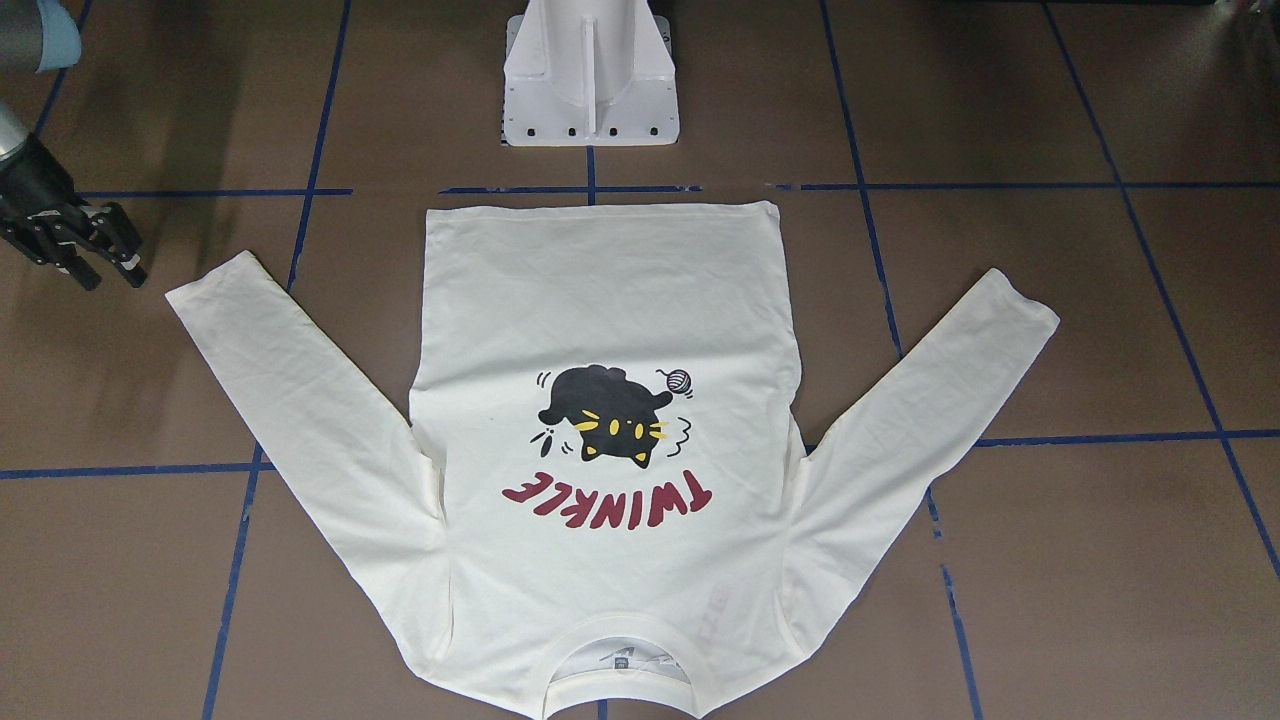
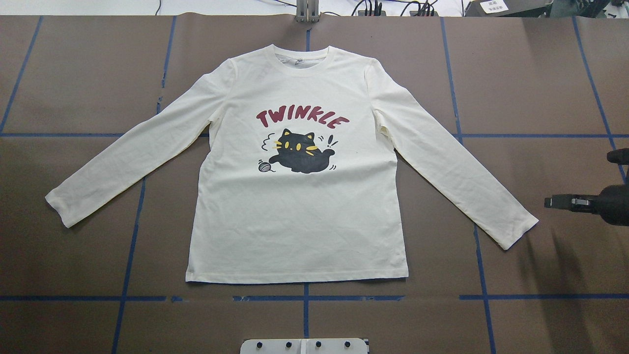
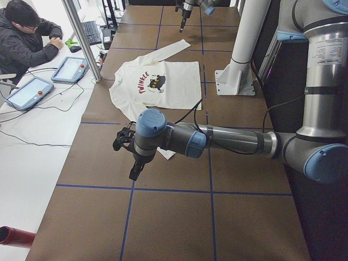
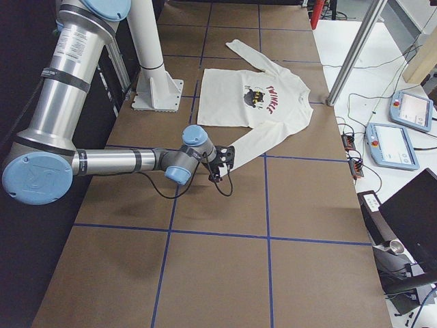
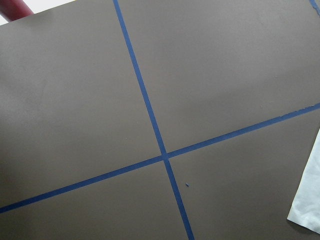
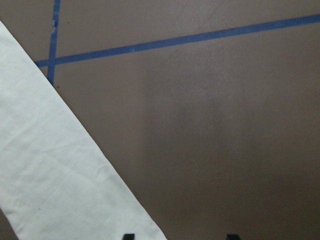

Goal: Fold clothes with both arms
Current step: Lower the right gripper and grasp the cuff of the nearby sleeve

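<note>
The cream-white long-sleeved T-shirt (image 2: 295, 211) lies flat and print-up in the middle of the table, with both sleeves spread out; it also shows in the front-facing view (image 1: 600, 300). My right gripper (image 2: 555, 201) is open and empty, just beyond the shirt's right sleeve cuff (image 2: 516, 228). In the front-facing view this gripper (image 1: 110, 268) is at the left edge. The right wrist view shows the sleeve (image 6: 50, 165) beside the gripper (image 6: 180, 236). My left gripper (image 3: 130, 155) shows only in the exterior left view, near the other cuff (image 5: 307, 200); it is empty, but I cannot tell whether it is open or closed.
The white pedestal base (image 1: 590, 80) stands at the robot's side of the table, near the shirt's hem. Blue tape lines (image 2: 304, 298) grid the brown table. An operator (image 3: 27, 38) sits with tablets past the far edge, behind a metal post (image 3: 81, 38).
</note>
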Available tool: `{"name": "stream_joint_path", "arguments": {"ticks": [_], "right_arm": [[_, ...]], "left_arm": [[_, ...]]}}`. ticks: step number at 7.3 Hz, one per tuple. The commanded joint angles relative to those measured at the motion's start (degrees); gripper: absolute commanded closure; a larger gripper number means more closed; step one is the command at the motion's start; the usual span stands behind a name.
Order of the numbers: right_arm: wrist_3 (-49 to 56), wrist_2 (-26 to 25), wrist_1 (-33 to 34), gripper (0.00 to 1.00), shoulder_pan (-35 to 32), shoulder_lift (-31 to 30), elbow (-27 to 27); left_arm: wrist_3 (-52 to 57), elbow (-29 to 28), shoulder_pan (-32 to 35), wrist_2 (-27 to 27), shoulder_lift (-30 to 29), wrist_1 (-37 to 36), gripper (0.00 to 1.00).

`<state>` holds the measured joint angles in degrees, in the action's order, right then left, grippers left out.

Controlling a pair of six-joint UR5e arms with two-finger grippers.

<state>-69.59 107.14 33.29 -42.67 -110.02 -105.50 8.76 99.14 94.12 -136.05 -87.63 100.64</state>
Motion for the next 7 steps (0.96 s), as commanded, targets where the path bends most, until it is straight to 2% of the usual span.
{"name": "stream_joint_path", "arguments": {"ticks": [1, 5, 7], "right_arm": [[-4.1, -5.8, -0.2, 0.39, 6.8, -0.1, 0.3], [-4.1, -7.2, -0.3, 0.43, 7.9, 1.0, 3.2], [-4.1, -7.3, -0.3, 0.49, 7.9, 1.8, 3.5]], "left_arm": [[0.0, -0.1, 0.0, 0.0, 0.0, 0.0, 0.00], [0.1, -0.1, 0.0, 0.1, 0.1, 0.0, 0.00], [0.1, 0.0, 0.0, 0.0, 0.0, 0.1, 0.00]]}}
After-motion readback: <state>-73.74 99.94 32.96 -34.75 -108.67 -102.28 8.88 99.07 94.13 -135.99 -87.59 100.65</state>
